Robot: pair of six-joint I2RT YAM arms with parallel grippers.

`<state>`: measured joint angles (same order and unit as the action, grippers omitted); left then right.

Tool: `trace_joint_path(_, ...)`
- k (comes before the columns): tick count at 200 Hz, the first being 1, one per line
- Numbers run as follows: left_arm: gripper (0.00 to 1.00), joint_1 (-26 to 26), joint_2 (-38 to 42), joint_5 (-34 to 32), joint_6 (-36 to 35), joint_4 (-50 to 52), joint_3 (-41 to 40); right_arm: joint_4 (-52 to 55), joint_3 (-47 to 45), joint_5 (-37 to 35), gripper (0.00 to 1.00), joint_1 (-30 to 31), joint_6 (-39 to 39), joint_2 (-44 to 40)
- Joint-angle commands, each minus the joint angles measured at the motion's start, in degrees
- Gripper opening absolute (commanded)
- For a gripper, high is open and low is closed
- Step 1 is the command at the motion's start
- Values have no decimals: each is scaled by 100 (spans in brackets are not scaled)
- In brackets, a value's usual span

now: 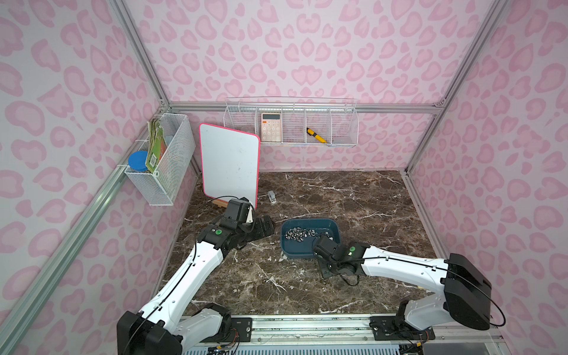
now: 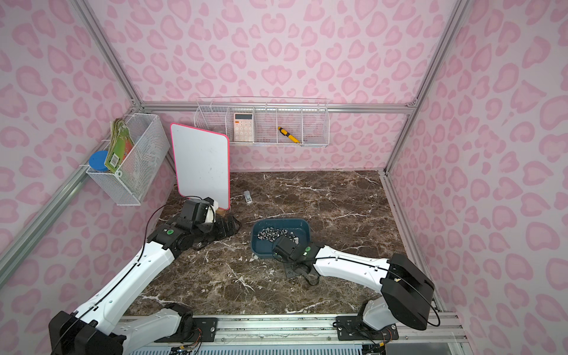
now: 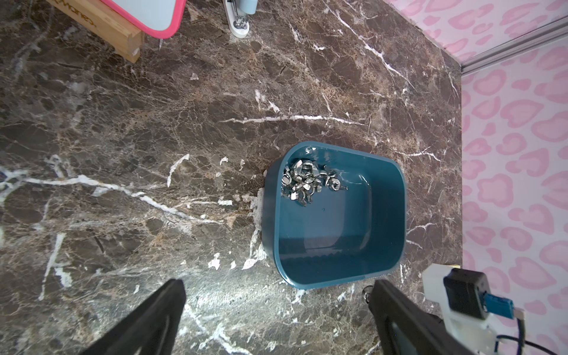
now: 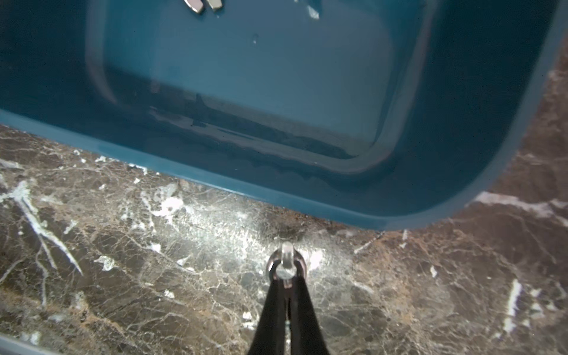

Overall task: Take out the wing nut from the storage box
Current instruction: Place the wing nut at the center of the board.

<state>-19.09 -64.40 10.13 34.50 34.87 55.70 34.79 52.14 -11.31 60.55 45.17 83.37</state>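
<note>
The dark teal storage box (image 1: 299, 250) sits on the marble table, with a heap of several silver wing nuts (image 3: 307, 181) in its far left corner. My right gripper (image 4: 285, 276) is shut on one wing nut (image 4: 285, 261), held just above the marble outside the box's near rim (image 4: 276, 196). That nut (image 3: 366, 295) also peeks out in the left wrist view. My left gripper (image 3: 278, 282) is open and holds nothing. It hovers to the left of the box (image 2: 264, 247) in both top views.
A pink-framed whiteboard (image 1: 229, 163) on a wooden stand is at the back left, with a small stapler (image 1: 271, 196) beside it. White wire baskets (image 1: 290, 126) hang on the back and left walls, holding a calculator, a yellow tool and packets.
</note>
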Motion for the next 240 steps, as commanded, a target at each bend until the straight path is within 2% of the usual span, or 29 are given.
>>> trace_joint_path(1, 99, -19, 26, -82, -5, 74, 48, -42, -28, -91, 0, 8, 131, -67)
trace_joint_path(89, 99, -77, -51, -99, 0, 81, 98, 304, -10, -177, 0, 191, 386, -406)
trace_joint_path(131, 99, -103, 38, -128, 43, 88, 43, 188, -402, -83, 0, 264, 590, -546)
trace_joint_path(182, 99, -139, 232, -180, 118, 138, -110, -176, -744, -188, 0, 269, 803, -341)
trace_joint_path(240, 99, -147, 300, -245, 135, 251, -103, -570, -646, -252, 0, 238, 765, 240)
